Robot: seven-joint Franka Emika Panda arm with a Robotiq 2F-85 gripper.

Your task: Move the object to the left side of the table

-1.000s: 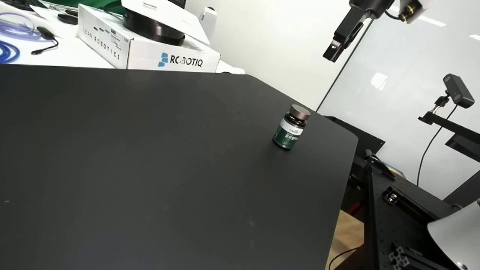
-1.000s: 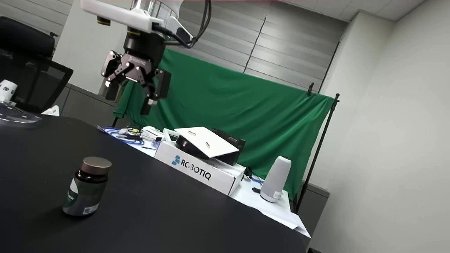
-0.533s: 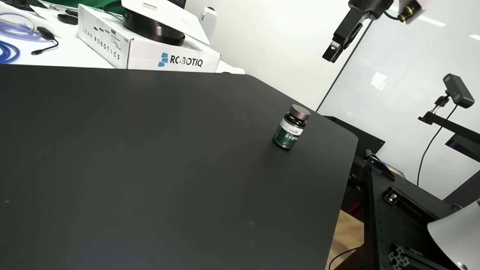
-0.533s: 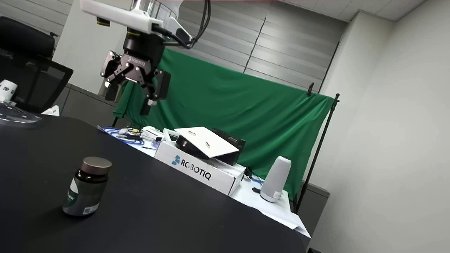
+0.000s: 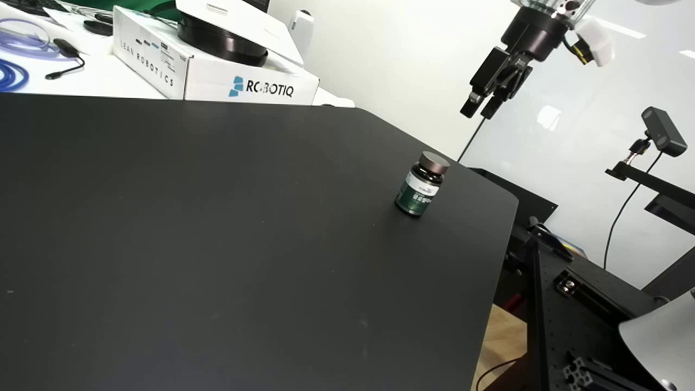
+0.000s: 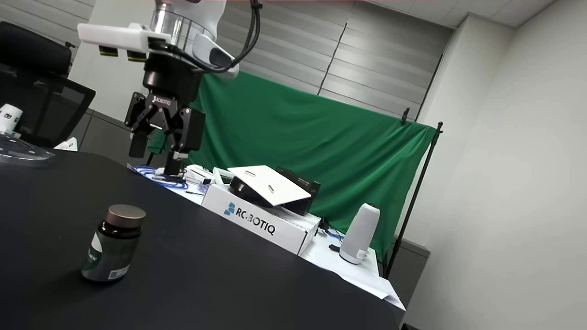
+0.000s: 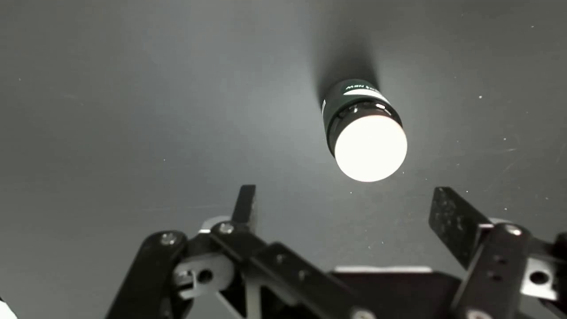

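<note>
The small dark bottle (image 5: pixel 417 190) with a green-and-white label and a dark cap stands upright on the black table (image 5: pixel 217 244). It is near the table's right end in that exterior view. The bottle (image 6: pixel 112 250) also shows at the lower left in an exterior view. My gripper (image 5: pixel 478 113) is open and empty, held in the air well above the table and apart from the bottle; it also shows in an exterior view (image 6: pixel 155 162). In the wrist view the bottle (image 7: pixel 365 133), its cap glaring white, lies beyond the fingertips (image 7: pixel 345 190), right of their middle.
A white printed box (image 5: pixel 250 84) with a tilted white panel (image 6: pixel 270 183) sits on a white side table behind the black table. A grey-white device (image 6: pixel 360 233) stands beside it. A camera on a bracket (image 5: pixel 663 132) stands beyond the table's right edge.
In the last half second my gripper has come down and turned a little, so both fingers show. The bottle has not moved.
</note>
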